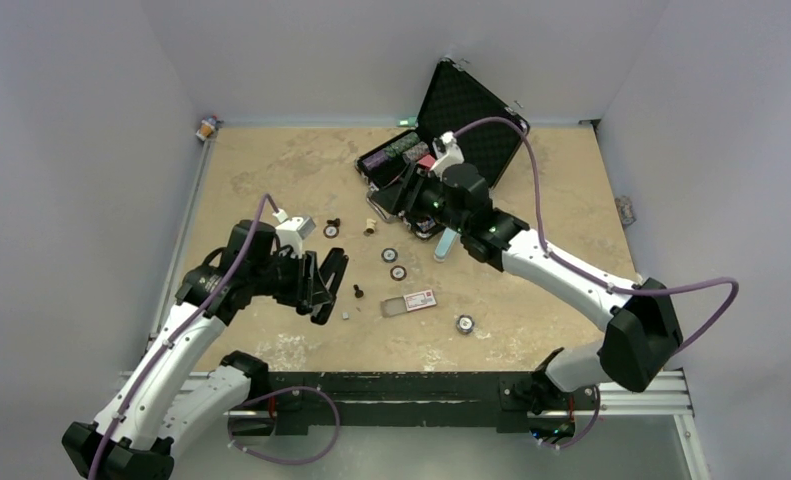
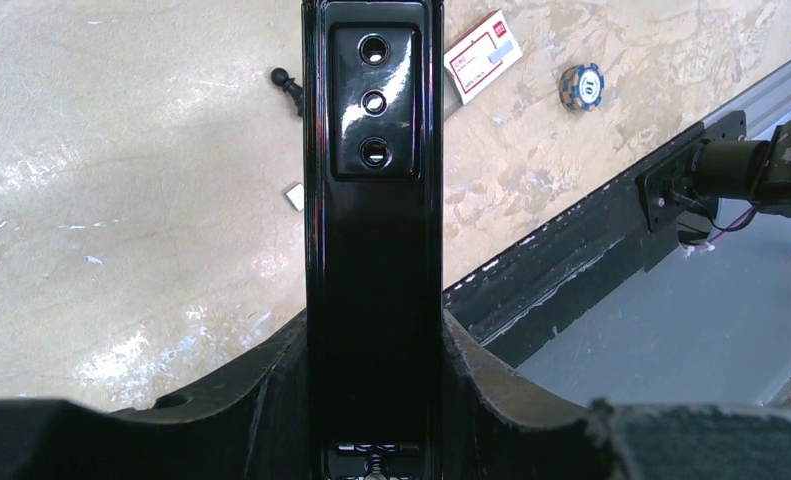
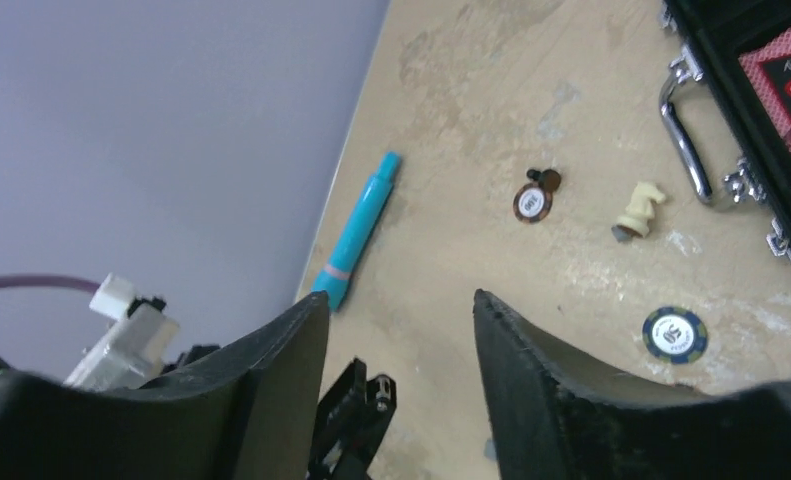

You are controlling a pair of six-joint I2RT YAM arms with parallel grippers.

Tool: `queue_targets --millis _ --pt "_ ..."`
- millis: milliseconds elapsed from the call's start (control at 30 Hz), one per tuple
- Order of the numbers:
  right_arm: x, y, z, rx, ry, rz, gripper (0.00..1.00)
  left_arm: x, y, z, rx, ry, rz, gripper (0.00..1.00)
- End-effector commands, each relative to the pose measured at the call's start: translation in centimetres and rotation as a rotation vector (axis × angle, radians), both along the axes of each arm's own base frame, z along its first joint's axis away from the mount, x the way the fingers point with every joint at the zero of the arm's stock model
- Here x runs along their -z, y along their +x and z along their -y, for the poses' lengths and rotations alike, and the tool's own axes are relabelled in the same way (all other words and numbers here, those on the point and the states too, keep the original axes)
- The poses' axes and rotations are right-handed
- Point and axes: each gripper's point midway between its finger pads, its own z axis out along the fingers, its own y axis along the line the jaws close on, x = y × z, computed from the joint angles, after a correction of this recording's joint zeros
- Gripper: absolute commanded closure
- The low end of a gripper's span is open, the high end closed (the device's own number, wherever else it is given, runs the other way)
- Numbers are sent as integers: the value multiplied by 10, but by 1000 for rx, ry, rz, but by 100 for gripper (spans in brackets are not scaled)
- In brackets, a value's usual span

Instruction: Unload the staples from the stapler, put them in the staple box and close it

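my left hand [image 2: 374, 335] is pinching the slim glossy black stapler [image 2: 374, 120] across its body, held clear above the tan bench [image 2: 121, 200]. my right hand [image 3: 399, 300] is spread, nothing in it, over by the open case, away from the stapler. The tiny silvery-grey staple strip [image 2: 294, 196] lies on the bench just beside the stapler's line, so it looks unloaded already. Risks: the slick body may twist in my pinch if the right hand pushes off-axis, and the strip is small and easily knocked away.
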Motion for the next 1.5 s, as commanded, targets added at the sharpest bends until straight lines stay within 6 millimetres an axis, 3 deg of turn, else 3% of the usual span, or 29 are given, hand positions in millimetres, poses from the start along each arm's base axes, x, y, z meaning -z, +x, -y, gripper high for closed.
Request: queue_targets --millis 0,67,167,400,933,1167,1467 --pt "-25 -29 -7 -146 115 110 29 -22 7 14 39 -86 91 100" --pt "-28 -39 -6 -176 154 131 16 -24 7 14 43 -93 98 100" --pt "-29 -56 -5 -229 198 158 11 -26 6 16 53 -106 103 100" --pt "-30 -90 -11 -342 266 217 10 -33 1 22 84 -148 116 100" --pt "-12 -135 -28 -504 394 294 1 -51 -12 30 151 -236 165 100" --pt "-6 -151 -42 -559 392 293 2 -77 -30 49 211 -437 161 100" --pt "-23 -169 -46 -614 429 333 2 -125 -41 62 224 -655 158 100"
